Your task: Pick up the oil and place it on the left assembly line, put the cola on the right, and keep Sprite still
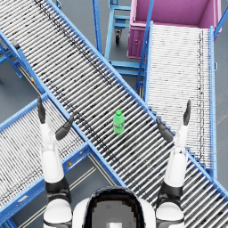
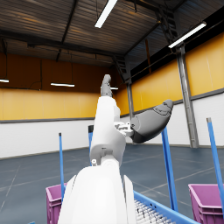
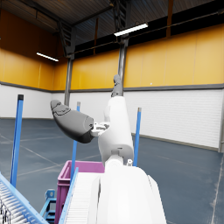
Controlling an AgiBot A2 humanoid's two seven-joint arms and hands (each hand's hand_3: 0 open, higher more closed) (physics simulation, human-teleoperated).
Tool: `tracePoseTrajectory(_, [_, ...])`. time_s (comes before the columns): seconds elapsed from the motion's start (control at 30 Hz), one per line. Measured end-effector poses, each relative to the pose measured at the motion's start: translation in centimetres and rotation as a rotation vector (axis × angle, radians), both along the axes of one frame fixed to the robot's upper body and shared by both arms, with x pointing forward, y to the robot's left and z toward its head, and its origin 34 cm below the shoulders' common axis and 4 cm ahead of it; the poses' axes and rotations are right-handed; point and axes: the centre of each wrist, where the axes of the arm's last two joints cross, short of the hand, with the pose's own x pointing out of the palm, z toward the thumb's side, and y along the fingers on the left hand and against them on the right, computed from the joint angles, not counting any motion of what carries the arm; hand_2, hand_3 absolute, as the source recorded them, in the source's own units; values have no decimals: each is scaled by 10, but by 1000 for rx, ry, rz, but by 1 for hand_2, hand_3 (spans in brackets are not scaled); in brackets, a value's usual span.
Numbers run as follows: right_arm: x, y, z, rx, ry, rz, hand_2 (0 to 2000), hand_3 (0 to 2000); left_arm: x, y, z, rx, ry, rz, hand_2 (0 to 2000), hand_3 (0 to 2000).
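Here we are looking down on the middle line (image 1: 89, 89), a wide roller bed that is running slantwise from the far left toward the near right. The right line (image 1: 178, 67) is lying beyond it on the right and is leading up to a purple bin (image 1: 178, 11) at its far end, while the left line (image 1: 22, 147) is sitting lower, at the near left. Our left arm (image 1: 51, 160) is rising over the edge where the left line and the middle line are meeting, and our right arm (image 1: 176, 167) is rising over the near right stretch of the middle line. The left hand (image 1: 46, 128) is standing raised and is holding nothing, its fingers pointing straight up and its thumb sticking out well apart toward the middle; its wrist view is showing that hand (image 2: 118, 122) the same way against the hall's yellow wall. The right hand (image 1: 179, 131) is mirroring it, fingers up, thumb splayed inward, nothing in its grasp, and its own wrist view is confirming this for the hand (image 3: 105, 124). The Sprite (image 1: 118, 122), a green bottle, is standing upright on the middle line between our two hands, well apart from both.
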Motion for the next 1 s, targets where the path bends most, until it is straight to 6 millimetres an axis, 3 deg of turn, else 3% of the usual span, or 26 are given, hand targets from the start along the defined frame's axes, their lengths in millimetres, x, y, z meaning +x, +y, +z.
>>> tracePoseTrajectory(0.4, [0,25,-22,42,146,283,0,0,0,-21,-40,-83,200,-209,0,0])
tracePoseTrajectory(0.77, [-7,50,-52,110,350,591,0,0,-10,-42,-88,-206,480,-419,0,0])
tracePoseTrajectory(1.0, [-8,54,-56,121,380,629,0,0,-12,-44,-95,-224,520,-443,0,0])
